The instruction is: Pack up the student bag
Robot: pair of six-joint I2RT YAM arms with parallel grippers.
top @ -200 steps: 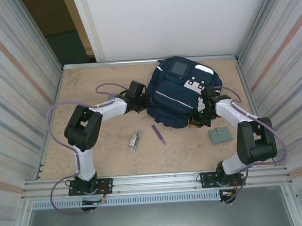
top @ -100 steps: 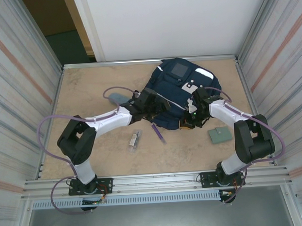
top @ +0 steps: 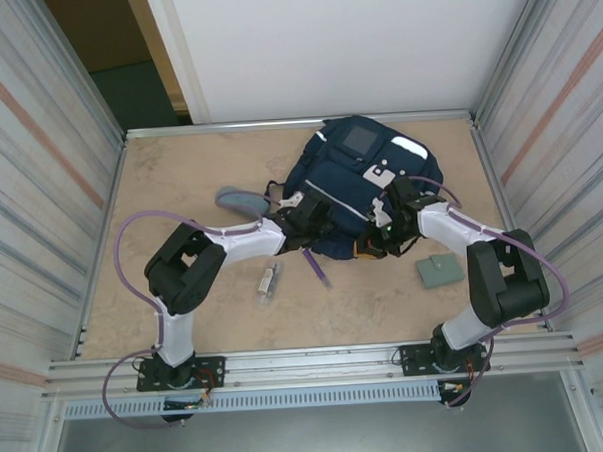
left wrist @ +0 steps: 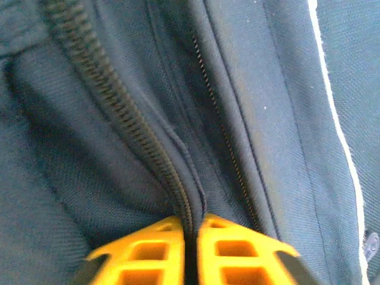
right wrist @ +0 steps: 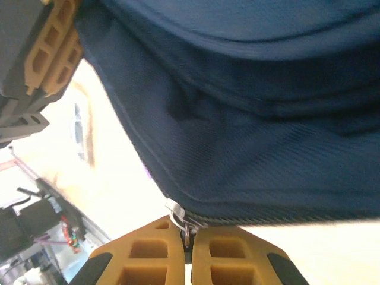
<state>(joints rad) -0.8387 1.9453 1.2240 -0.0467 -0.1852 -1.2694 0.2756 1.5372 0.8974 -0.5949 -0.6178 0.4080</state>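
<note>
The student bag (top: 364, 173), a navy backpack with white patches, lies at the back middle of the table. My left gripper (top: 319, 223) presses against its near-left side, shut on a fold of the bag's fabric beside a zip; in the left wrist view the orange fingers (left wrist: 154, 249) pinch that fold (left wrist: 191, 202). My right gripper (top: 378, 241) sits at the bag's near edge. It is shut on a metal zip pull (right wrist: 184, 222) at the end of the bag's zip (right wrist: 285, 217).
A purple pen (top: 316, 266) and a small white item (top: 269, 281) lie on the table in front of the bag. A grey-green flat pad (top: 441, 271) rests at the right, and a grey-blue object (top: 242, 201) left of the bag. Striped, curtain-like panels close in both sides.
My left gripper moved right along the bag's near-left side, opened, then shut on the fabric by the zip. The right gripper shifted slightly left, still shut on the zip pull.
</note>
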